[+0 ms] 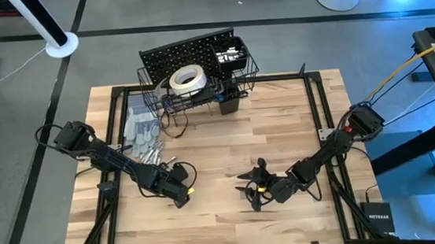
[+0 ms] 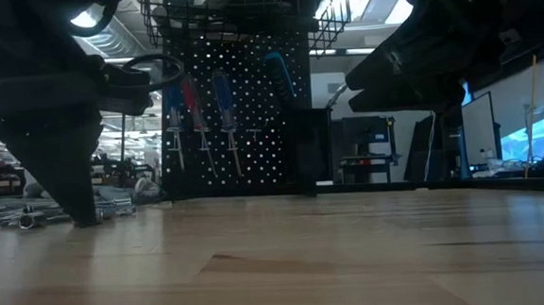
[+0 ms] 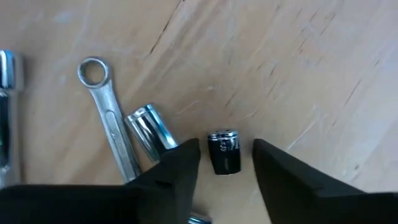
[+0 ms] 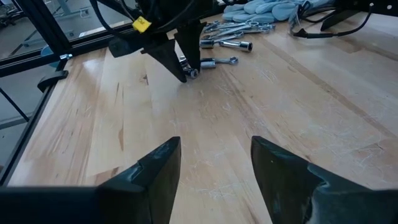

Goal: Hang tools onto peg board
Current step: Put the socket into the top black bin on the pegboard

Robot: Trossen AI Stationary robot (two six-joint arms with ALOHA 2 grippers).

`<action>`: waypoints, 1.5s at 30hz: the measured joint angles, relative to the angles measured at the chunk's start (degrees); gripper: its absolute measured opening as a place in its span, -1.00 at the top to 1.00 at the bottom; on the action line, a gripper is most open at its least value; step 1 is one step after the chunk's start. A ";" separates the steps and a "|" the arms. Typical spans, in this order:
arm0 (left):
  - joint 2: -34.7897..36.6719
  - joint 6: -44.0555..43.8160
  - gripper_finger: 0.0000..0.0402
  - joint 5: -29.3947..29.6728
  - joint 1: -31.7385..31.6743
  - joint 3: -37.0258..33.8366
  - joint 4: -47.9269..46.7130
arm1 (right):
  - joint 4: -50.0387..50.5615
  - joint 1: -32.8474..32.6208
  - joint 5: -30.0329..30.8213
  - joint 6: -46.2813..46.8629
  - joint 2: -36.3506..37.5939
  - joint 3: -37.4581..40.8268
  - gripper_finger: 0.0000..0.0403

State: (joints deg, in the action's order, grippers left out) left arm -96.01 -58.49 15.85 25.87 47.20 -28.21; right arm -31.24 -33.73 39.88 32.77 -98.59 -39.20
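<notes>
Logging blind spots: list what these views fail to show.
- Left wrist view: the wrench's far end is hidden behind the left gripper's fingers.
- Low view: the peg board's basket is cropped by the top edge.
- High view: tools are too small to sort.

The peg board [image 1: 188, 52] stands at the upper centre of the wooden table [image 1: 281, 124], a white tape roll [image 1: 186, 79] in its wire basket [image 1: 199, 92]. Grey gloves [image 1: 138, 130] and silver tools [image 1: 151, 153] lie at left. The left gripper [image 1: 181, 195] sits lower left of centre, the right gripper [image 1: 254, 196] lower right.
</notes>
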 joint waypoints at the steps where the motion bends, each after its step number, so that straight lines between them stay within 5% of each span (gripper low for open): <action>1: 0.01 0.77 0.36 0.24 0.00 -0.01 -0.06 | 0.02 0.00 0.00 0.00 0.00 0.00 0.01; 7: 0.41 6.23 0.79 0.98 0.00 -0.13 -0.12 | 0.07 0.01 0.00 0.00 0.00 0.00 0.01; 17: 7.56 14.82 0.77 1.49 -0.11 7.45 -6.78 | 0.09 0.00 0.07 0.00 0.00 0.00 0.01; 26: 14.92 36.76 0.75 3.80 -1.89 25.20 -6.15 | 0.09 0.01 0.15 0.00 0.00 0.00 0.01; 34: 15.81 65.44 0.72 19.98 -7.80 41.69 8.44 | -0.17 0.01 0.17 0.00 0.00 0.00 0.01; 40: 15.40 78.63 0.72 20.43 -16.52 46.28 24.50 | -0.42 0.00 0.17 0.02 0.00 0.00 0.01; 45: 12.66 79.52 0.71 16.49 -25.99 50.34 27.54 | -0.31 0.01 0.17 0.00 0.00 0.00 0.01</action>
State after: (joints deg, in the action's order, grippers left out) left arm -83.35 21.03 32.33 -0.13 97.54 -0.67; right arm -31.55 -33.71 40.05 32.77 -98.59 -39.20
